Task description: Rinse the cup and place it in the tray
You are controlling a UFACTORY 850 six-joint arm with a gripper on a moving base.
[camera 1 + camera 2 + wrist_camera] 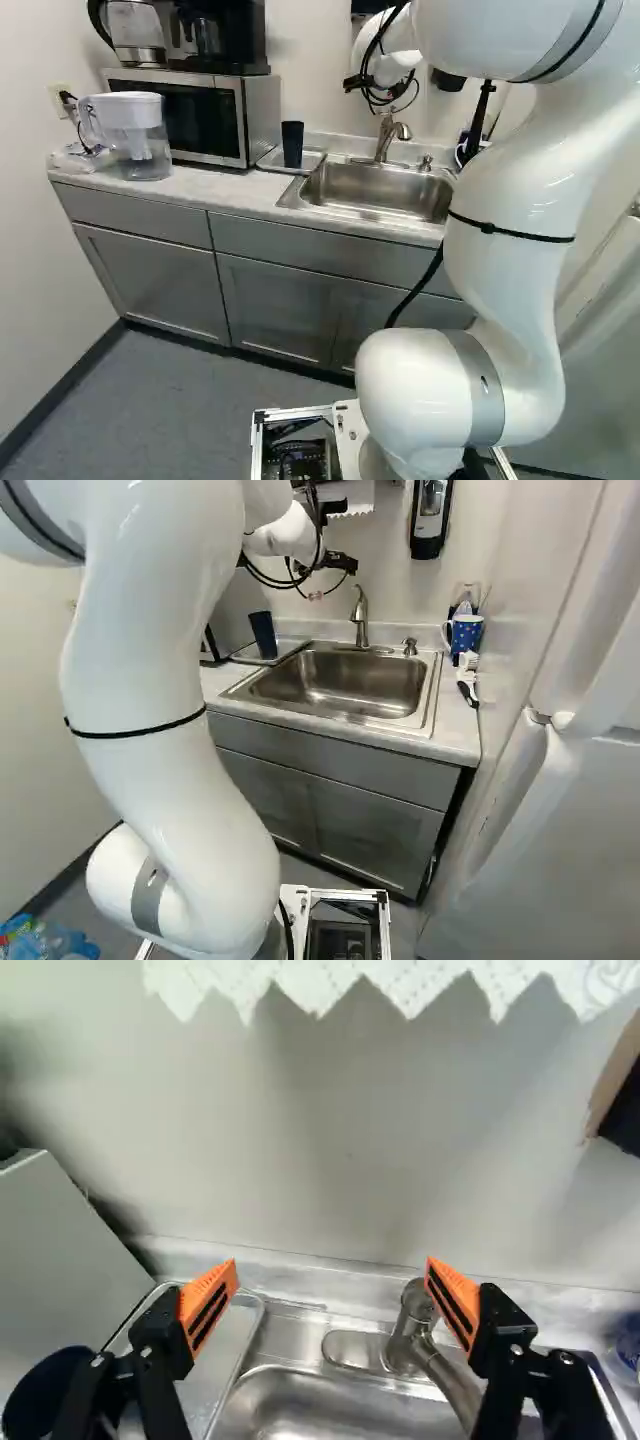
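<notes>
Arm arched high, wrist above sink, facing wall.

Views, three: two base, one wrist; common subject, the sink.
Left base, right base: behind the arm, one per side, set back, facing ahead and slightly down. Wrist: close in, facing the wall. Shared by all: sink, faucet.

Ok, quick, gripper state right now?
Gripper: open, fingers wide apart, holding nothing; the cup is outside its grasp.
</notes>
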